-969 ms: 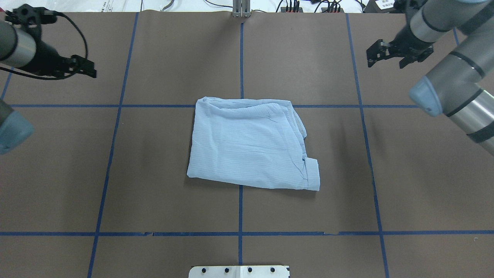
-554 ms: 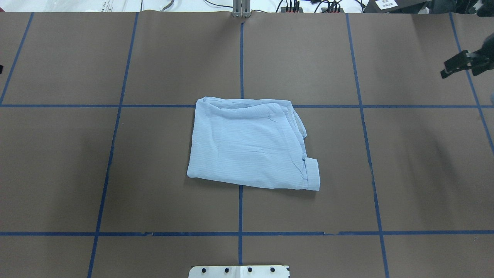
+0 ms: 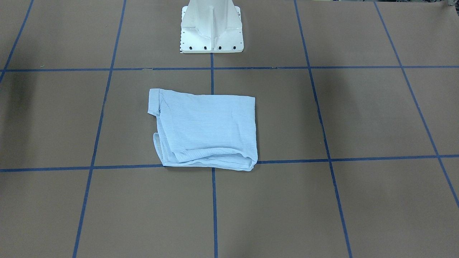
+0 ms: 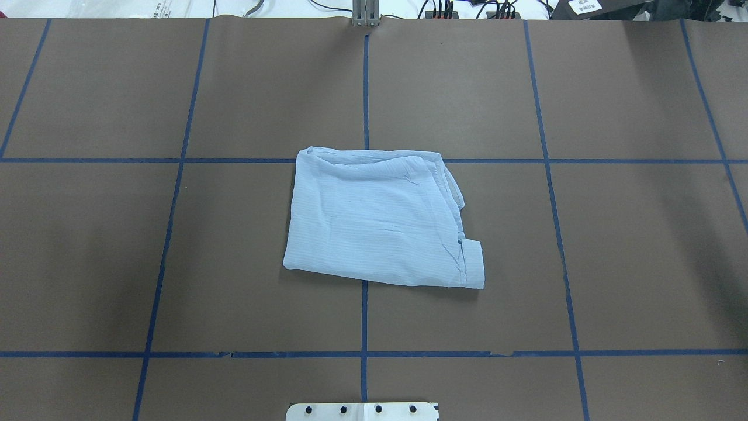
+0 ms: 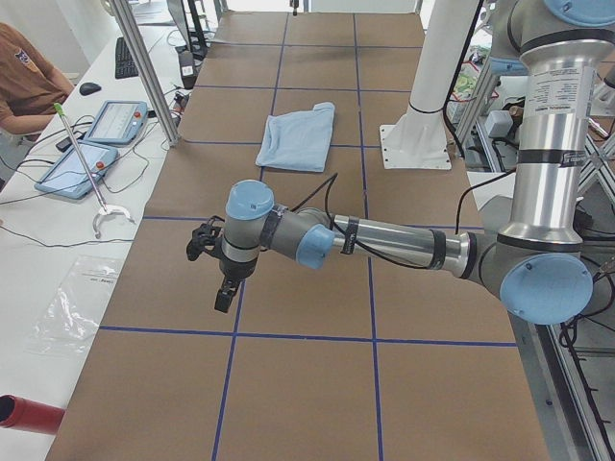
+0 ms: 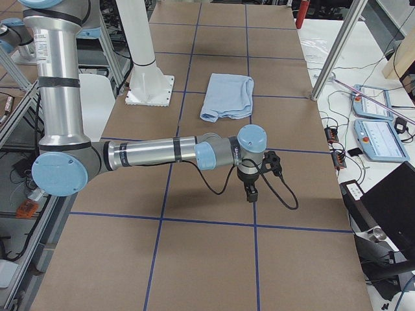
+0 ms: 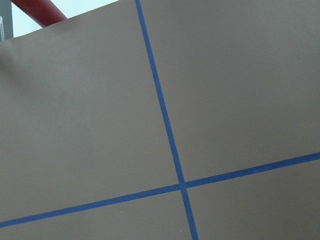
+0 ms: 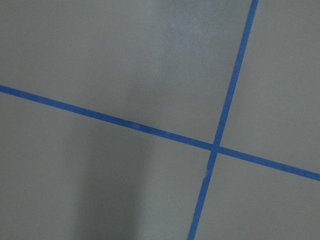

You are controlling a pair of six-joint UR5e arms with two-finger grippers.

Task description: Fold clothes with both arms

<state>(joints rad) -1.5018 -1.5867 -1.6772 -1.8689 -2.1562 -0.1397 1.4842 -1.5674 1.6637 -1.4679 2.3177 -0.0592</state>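
From the robot's side outward: the white pedestal (image 4: pixel 362 411) sits at the near edge of the table (image 4: pixel 613 263). Straight out in front of it, pretty much in the middle of the surface, is the shirt (image 4: pixel 374 222). It's folded into a roughly rectangular packet and lies flat over the centre blue tape line (image 4: pixel 363 88), with its far edge along a cross line. Nothing else touches it. Its long side runs left-right along the table, so it points toward both arms. A small flap (image 4: pixel 473 263) pokes out at the near right corner, and the loose layered edges are on that right side too.

Both arms are way out at the table's ends. The left gripper (image 5: pixel 223 296) hangs well above bare surface at the left end, and the right gripper (image 6: pixel 250 192) does the same at the right end. Each is well apart from the shirt, which lies inward toward the middle from either one, and neither looks clearly nearer. I can't tell if the fingers are spread or pressed together, since they only show side-on. The wrist cams see mostly table and tape.

My guess is the folding's basically done. If anything's left, it's that flap, which is on the right arm's side.
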